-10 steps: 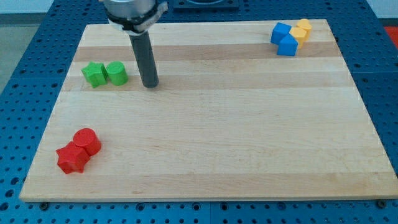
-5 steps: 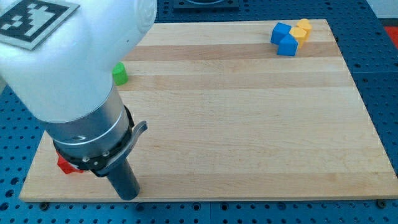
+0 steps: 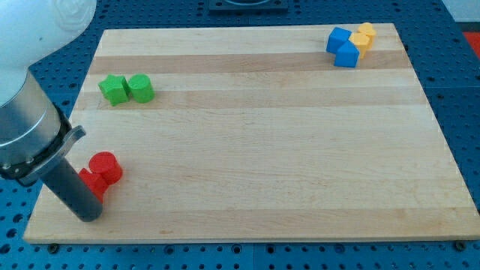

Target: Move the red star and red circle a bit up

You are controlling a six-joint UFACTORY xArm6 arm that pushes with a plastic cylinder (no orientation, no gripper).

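Note:
The red circle (image 3: 106, 166) sits near the board's bottom left corner. The red star (image 3: 94, 183) lies just below and left of it, touching it, and is partly hidden behind my rod. My tip (image 3: 88, 216) rests on the board right below the red star, at its lower left edge. The rod rises up and to the left out of the view.
A green star (image 3: 113, 89) and a green circle (image 3: 140, 88) sit side by side at the upper left. Two blue blocks (image 3: 343, 46) and two yellow blocks (image 3: 364, 35) cluster at the top right corner. The wooden board (image 3: 262, 150) lies on a blue perforated table.
The arm swung from the board's upper left down to the bottom edge, then moved left. The tip now stands just below the red star. The red blocks have moved slightly up.

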